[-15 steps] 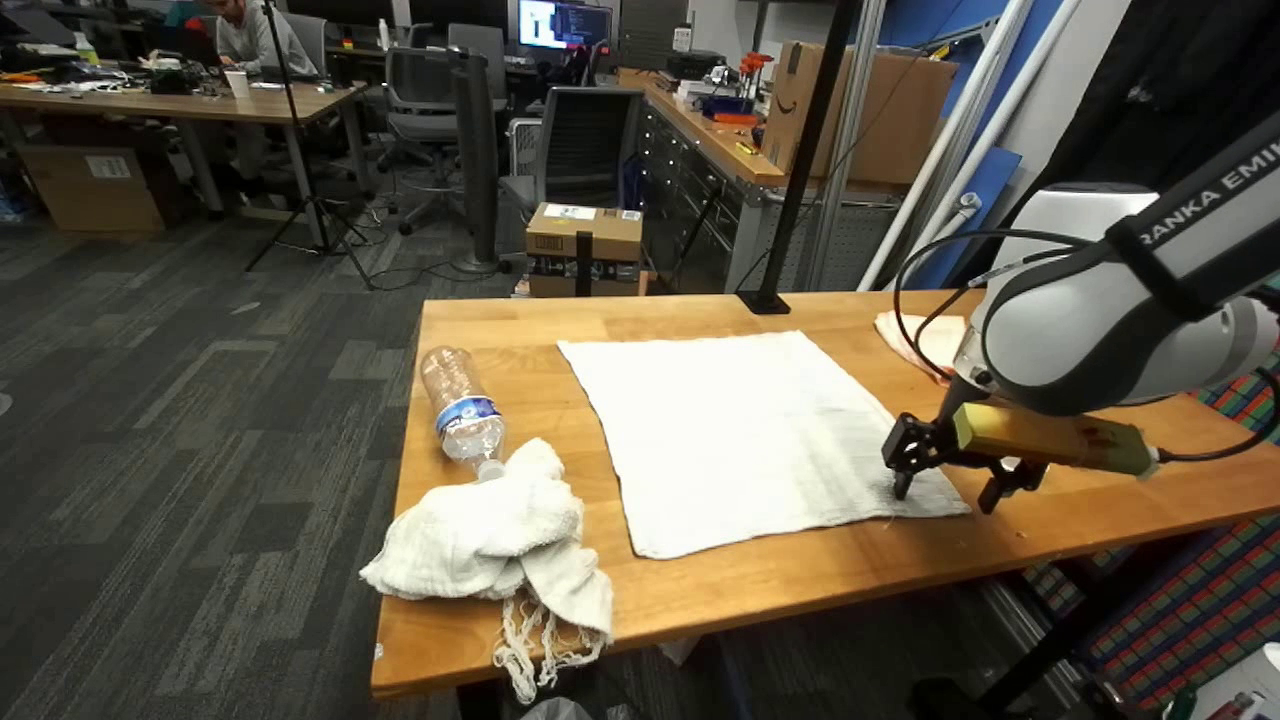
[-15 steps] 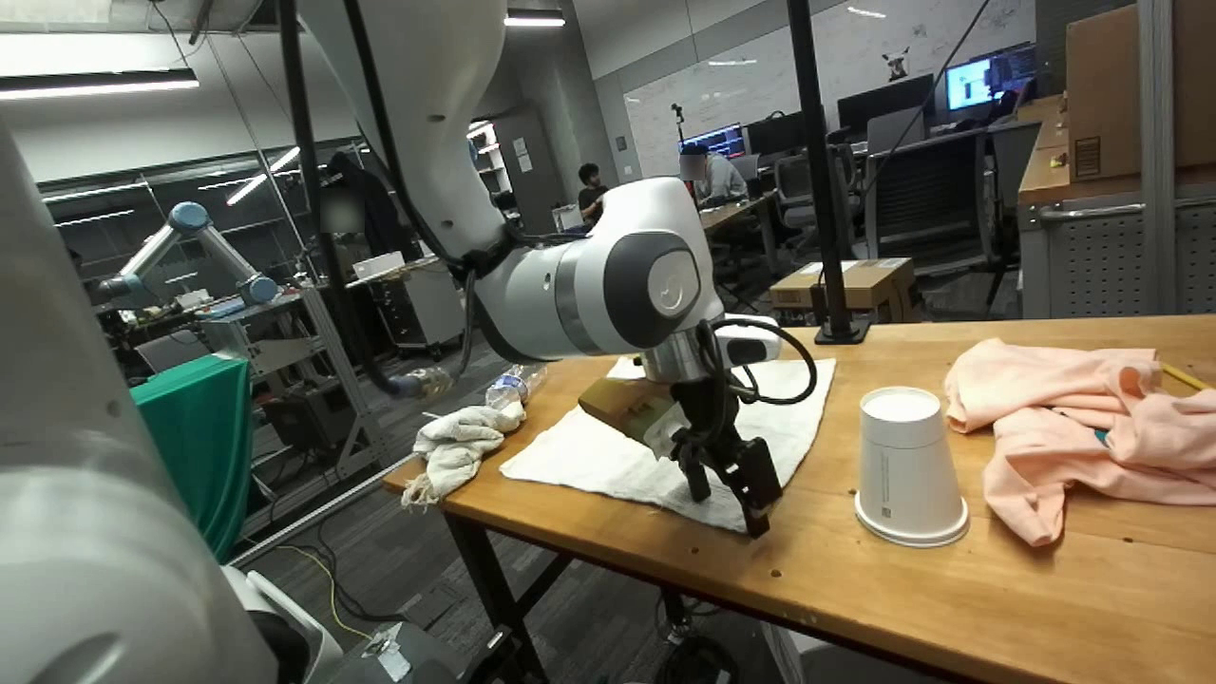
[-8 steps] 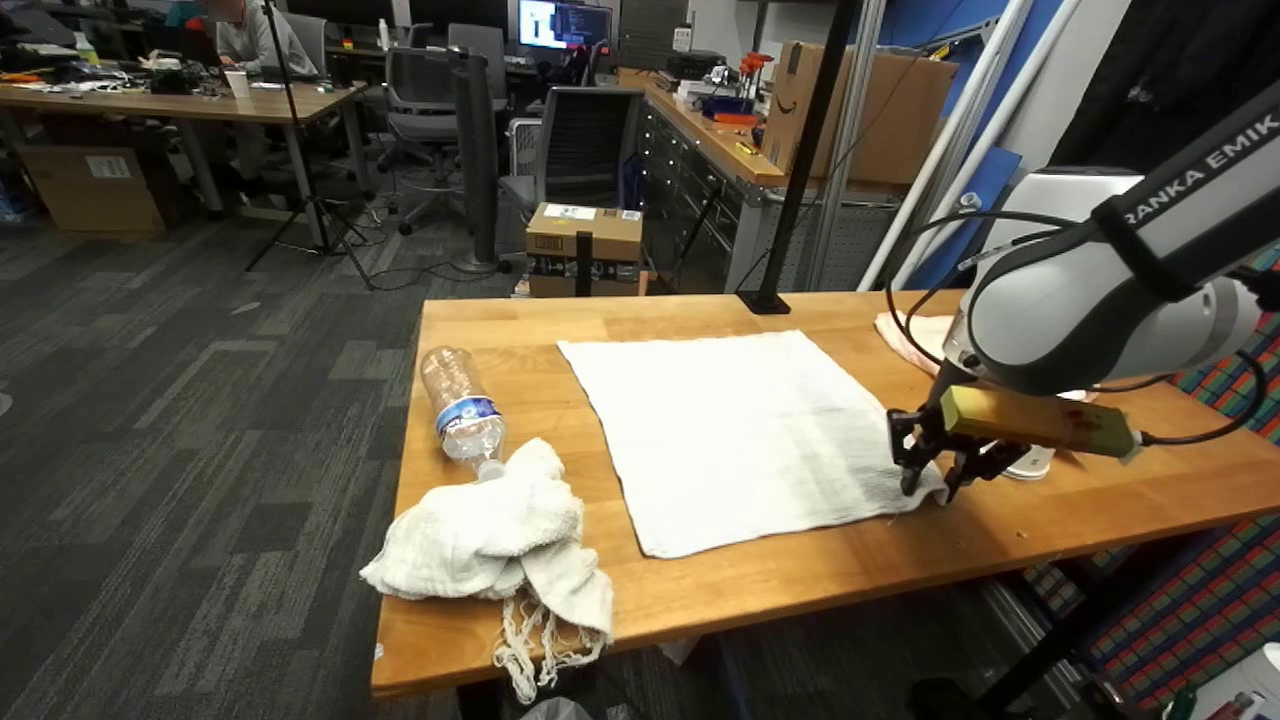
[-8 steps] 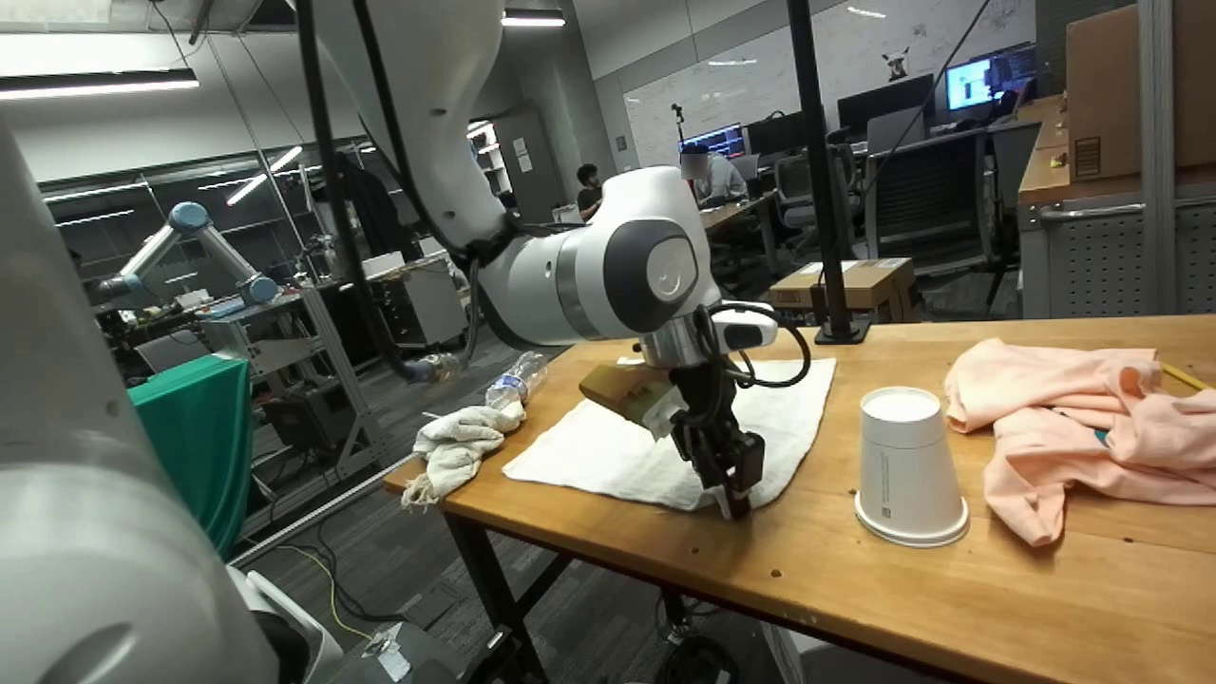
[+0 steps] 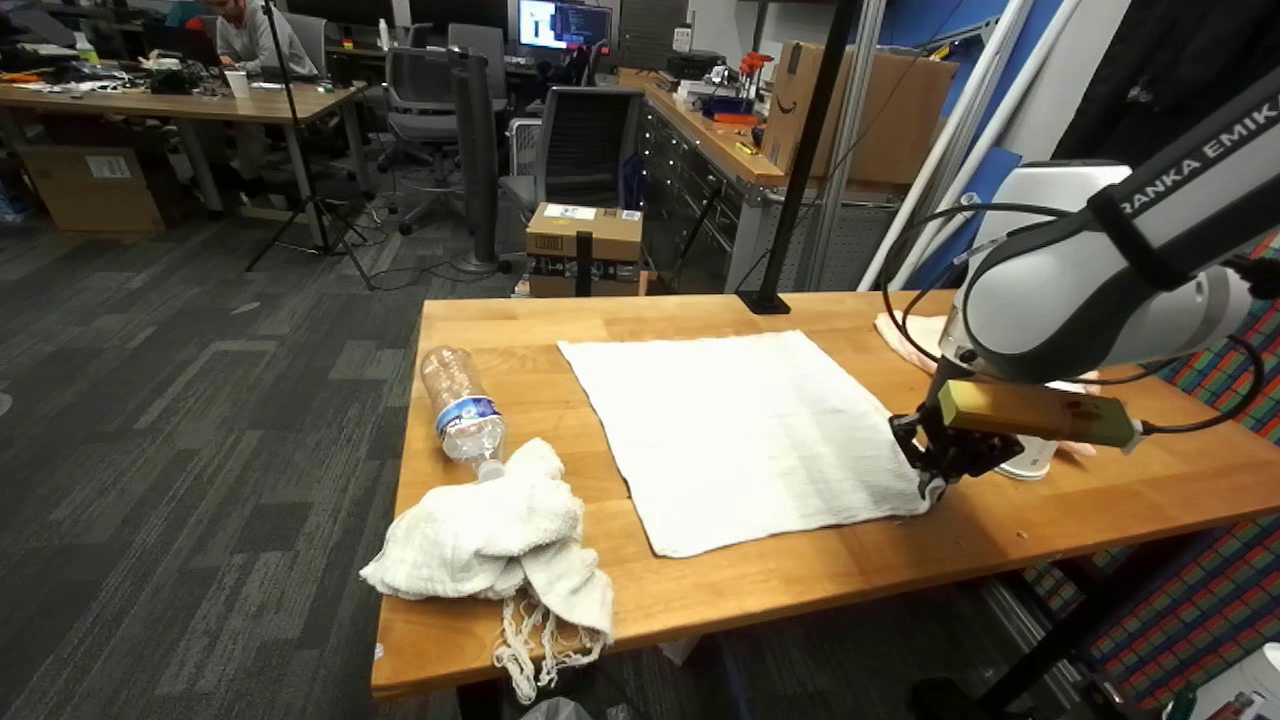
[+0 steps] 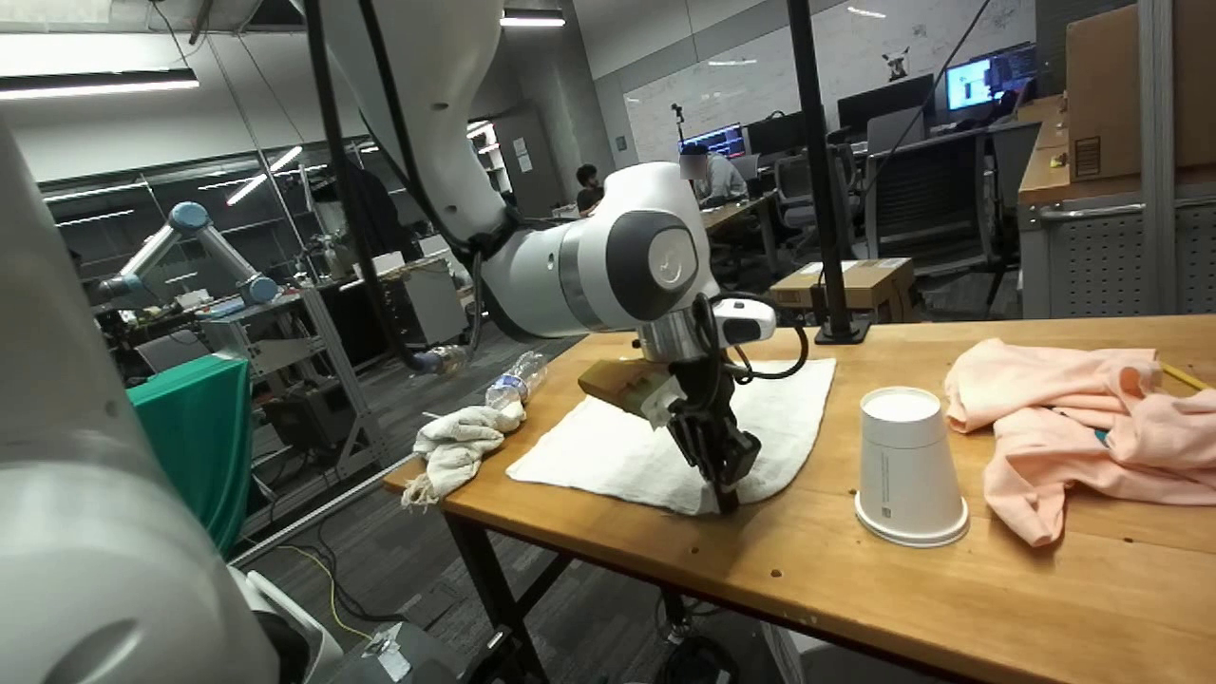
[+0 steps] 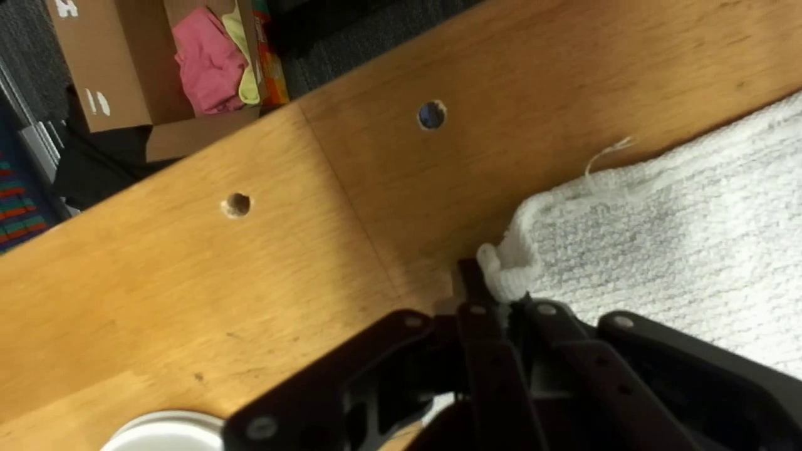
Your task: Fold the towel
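The white towel (image 5: pixel 740 440) lies spread flat on the wooden table in both exterior views, with one corner bunched up at my gripper (image 5: pixel 930 488). In the wrist view, the towel (image 7: pixel 683 250) enters from the right, and its curled edge is pinched between the gripper's (image 7: pixel 498 285) fingertips. The jaws are closed together on that corner, low at the table top. From an exterior view, the gripper (image 6: pixel 727 496) points down at the towel's (image 6: pixel 608 456) near corner; the arm and its yellow-wrapped part hide some of the cloth.
A clear plastic bottle (image 5: pixel 465 410) and a crumpled whitish cloth (image 5: pixel 490 545) lie at one table end. A white cup (image 6: pixel 907 465) and a pink cloth (image 6: pixel 1064 418) are on the opposite side of the gripper. A black post (image 6: pixel 825 190) rises from the table's far edge.
My gripper's fingers have come together from wide apart and now pinch the towel's corner. That corner has been drawn in and bunched up, and the hand has shifted slightly.
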